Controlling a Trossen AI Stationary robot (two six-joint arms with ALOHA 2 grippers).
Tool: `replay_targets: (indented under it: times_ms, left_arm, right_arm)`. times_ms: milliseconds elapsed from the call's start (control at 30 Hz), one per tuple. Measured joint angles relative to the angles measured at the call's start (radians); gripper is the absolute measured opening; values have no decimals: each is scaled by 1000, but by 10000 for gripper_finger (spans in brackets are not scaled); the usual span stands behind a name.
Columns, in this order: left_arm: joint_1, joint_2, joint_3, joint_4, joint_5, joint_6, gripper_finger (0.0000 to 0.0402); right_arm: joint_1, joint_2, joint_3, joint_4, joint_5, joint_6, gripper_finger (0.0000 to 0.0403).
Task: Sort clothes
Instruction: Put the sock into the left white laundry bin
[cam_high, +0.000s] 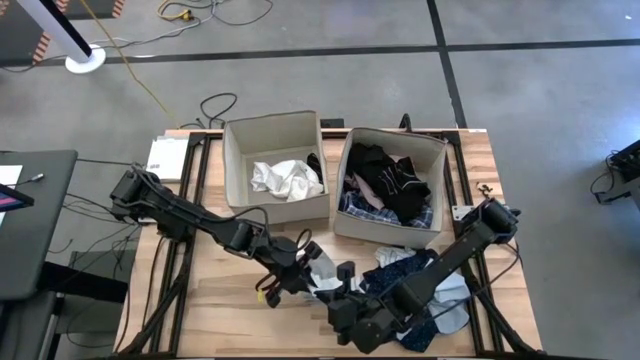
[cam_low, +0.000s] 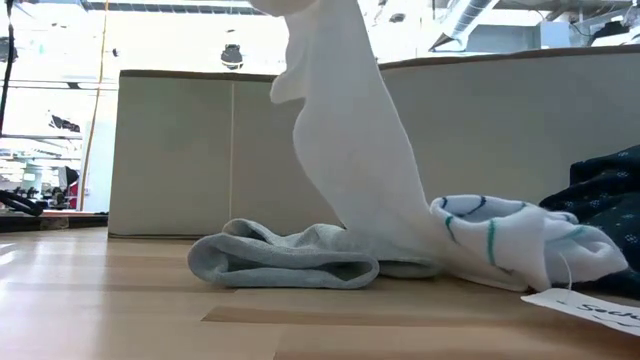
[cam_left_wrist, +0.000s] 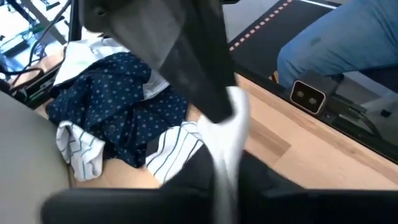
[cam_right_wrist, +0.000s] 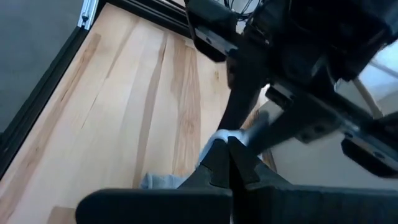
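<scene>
The left gripper (cam_high: 298, 262) is clamped on a soft white fabric garment (cam_low: 345, 150), taking it from the right gripper for sorting. The right gripper (cam_right_wrist: 227, 163), fingers together, still holds it too near the dotted navy cloth (cam_high: 400, 262).

A white garment (cam_low: 350, 150) hangs over a pale grey one (cam_low: 285, 258) on the light wood worktop (cam_low: 150, 320), beside a white piece with green stripes (cam_low: 500, 240), a navy dotted cloth (cam_left_wrist: 118, 93) and beige boxes (cam_high: 240, 150).
</scene>
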Motion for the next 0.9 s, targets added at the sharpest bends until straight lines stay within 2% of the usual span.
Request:
replay_targets:
  times_ms: [67, 267, 367, 500, 700, 800, 900]
  left_arm:
    - [0, 0, 0, 0, 3, 3, 12]
    - [0, -1, 0, 3, -4, 24, 5]
    - [0, -2, 6, -13, -44, 42, 3]
    - [0, -2, 55, -75, -75, 64, 3]
    - [-13, -21, 173, -264, -194, 125, 2]
    - [-23, -56, 238, -346, -283, 161, 1]
    - [-24, -98, 314, -434, -390, 194, 1]
  right_arm:
    - [6, 0, 0, -19, 0, 25, 0]
    - [33, 0, 0, -107, -2, 137, 18]
    - [53, 0, 0, -151, -3, 191, 54]
    - [82, 0, 0, -221, -4, 296, 121]
    - [115, 0, 0, -410, -5, 557, 222]
    - [135, 1, -1, -507, -8, 694, 249]
    - [159, 1, -10, -555, -10, 785, 254]
